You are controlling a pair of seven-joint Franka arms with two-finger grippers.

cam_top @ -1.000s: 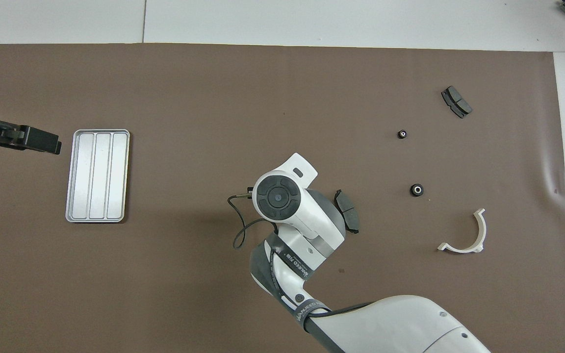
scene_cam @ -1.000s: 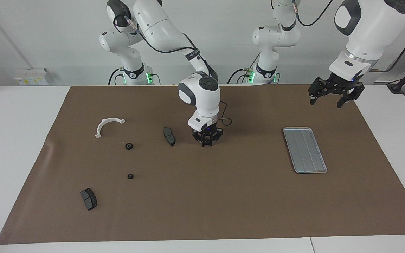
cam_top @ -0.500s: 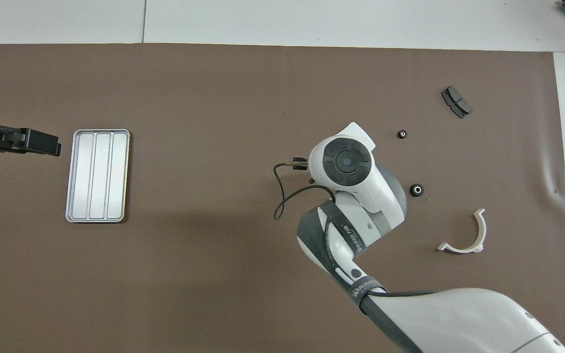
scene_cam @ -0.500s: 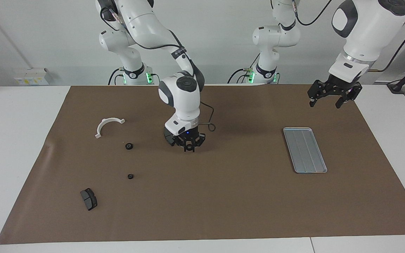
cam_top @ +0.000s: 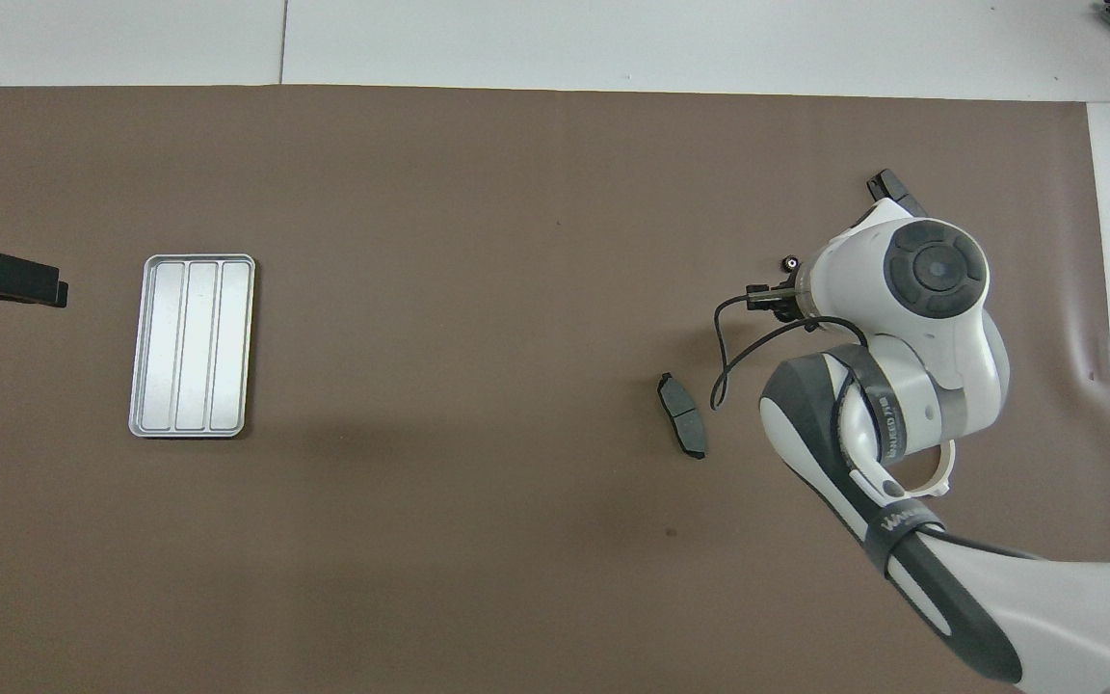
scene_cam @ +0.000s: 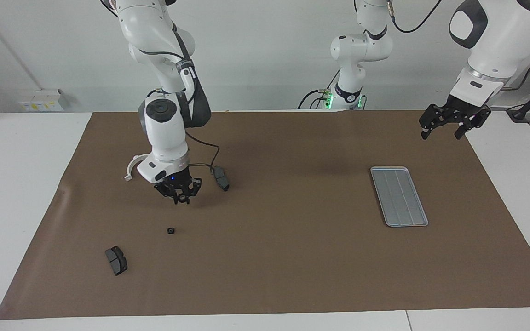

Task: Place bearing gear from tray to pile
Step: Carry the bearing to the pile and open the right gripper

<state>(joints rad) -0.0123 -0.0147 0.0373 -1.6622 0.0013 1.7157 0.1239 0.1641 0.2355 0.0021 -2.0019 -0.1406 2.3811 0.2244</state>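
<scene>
My right gripper (scene_cam: 181, 199) is shut on a small dark bearing gear and holds it low over the mat among the pile, between the white half-ring bracket (scene_cam: 131, 165) and a dark brake pad (scene_cam: 221, 178). Another bearing gear (scene_cam: 170, 231) lies on the mat, and a second brake pad (scene_cam: 116, 260) lies farther from the robots. The silver ridged tray (scene_cam: 399, 196) is empty toward the left arm's end. My left gripper (scene_cam: 446, 126) is open and empty, raised over the mat's corner near the tray. In the overhead view the right wrist (cam_top: 931, 280) hides its gripper.
A brown mat (scene_cam: 292, 257) covers the table, with white table edge (scene_cam: 16, 184) around it. A loose black cable (scene_cam: 203, 154) hangs from the right wrist.
My right arm has swept from the middle of the mat toward its own end, carrying the gear to the pile. My left gripper has drifted slightly outward.
</scene>
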